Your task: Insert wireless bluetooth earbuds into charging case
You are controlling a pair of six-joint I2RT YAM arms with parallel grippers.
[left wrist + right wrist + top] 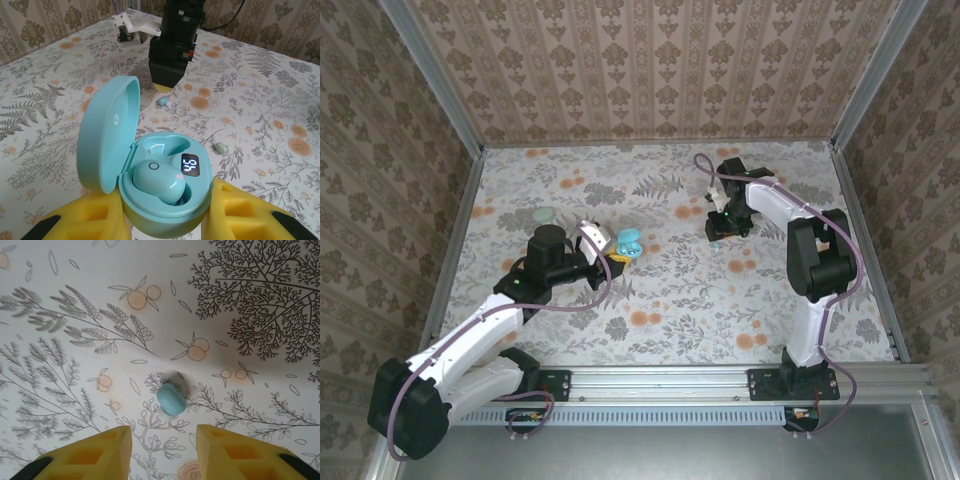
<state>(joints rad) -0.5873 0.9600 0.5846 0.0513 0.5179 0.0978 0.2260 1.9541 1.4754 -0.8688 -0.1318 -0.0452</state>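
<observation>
Teal charging case [115,145] sits clamped in my left gripper [167,212], lid raised, one earbud [160,180] seated inside. Beyond the case, the other earbud [171,399] lies loose on the floral cloth [75,290] under my right gripper [164,435], fingers apart, holding nothing. To the right of the case lies a small pale-green piece [220,147].

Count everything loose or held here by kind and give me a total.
Charging case: 1, lid open, held by the left gripper
Earbuds: 2, one seated in the case, one lying on the table
Pale green pieces I can't identify: 2
Total: 5
</observation>
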